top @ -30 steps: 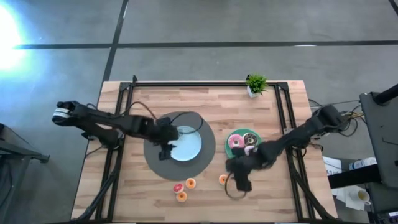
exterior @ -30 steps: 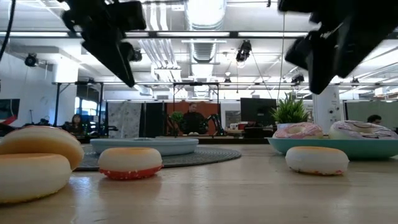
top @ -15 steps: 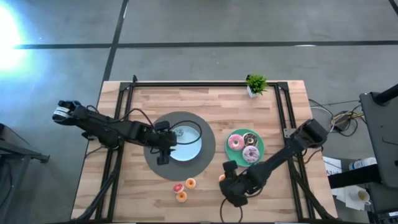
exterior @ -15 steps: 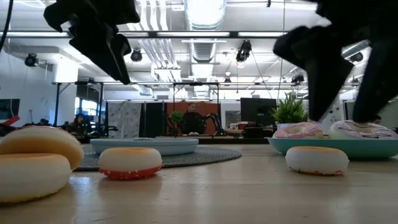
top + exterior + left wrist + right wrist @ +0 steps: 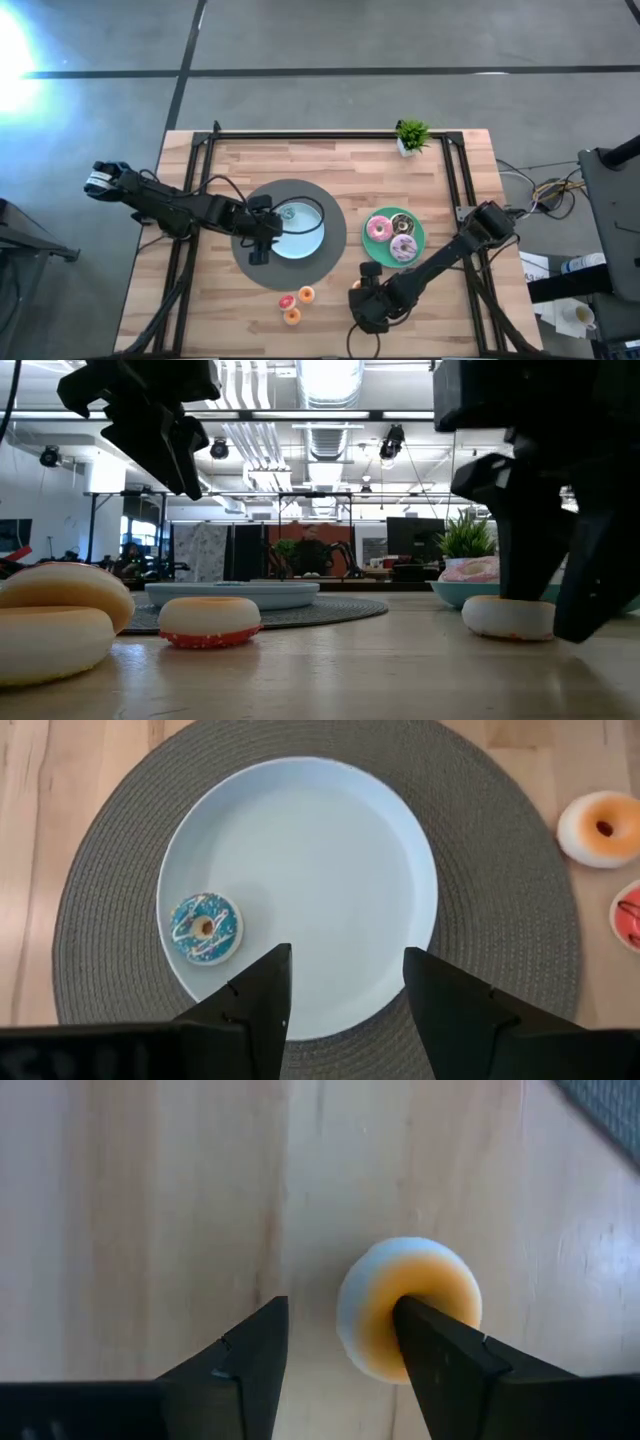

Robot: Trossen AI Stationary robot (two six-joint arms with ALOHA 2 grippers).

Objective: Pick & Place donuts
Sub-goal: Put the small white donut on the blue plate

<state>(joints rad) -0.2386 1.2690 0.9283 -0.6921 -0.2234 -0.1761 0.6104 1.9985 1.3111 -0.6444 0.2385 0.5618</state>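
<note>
An orange mini donut [image 5: 410, 1315] lies flat on the wood near the table's near edge, also visible in the low view [image 5: 505, 618]. My right gripper [image 5: 340, 1308] is open and low over it [image 5: 365, 303], one finger above the donut's middle, the other over bare wood beside it. My left gripper [image 5: 345, 965] hovers open over the left rim of the light-blue plate [image 5: 390, 840], where a blue sprinkled mini donut [image 5: 204, 928] lies toward the far side. The green plate [image 5: 415, 258] holds the bright pink [image 5: 379, 228], chocolate [image 5: 401, 221] and pale pink [image 5: 403, 247] donuts. My right gripper comes at the orange mini donut from above, pointing down. One finger [image 5: 440, 1360] stands over the donut's orange top by its hole [image 5: 400, 1295]; the other is off its side over the wood. I cannot tell whether either finger touches it.
Three more mini donuts [image 5: 291, 304] lie on the wood near the near edge, left of the right gripper. The light-blue plate rests on a round grey mat [image 5: 250, 265]. A small potted plant [image 5: 411, 135] stands at the far edge. Black rails [image 5: 190, 200] run along both sides.
My right gripper has moved from beside the green plate toward the near edge and down, ending low over the orange mini donut. My left gripper has barely moved. No donut has moved.
</note>
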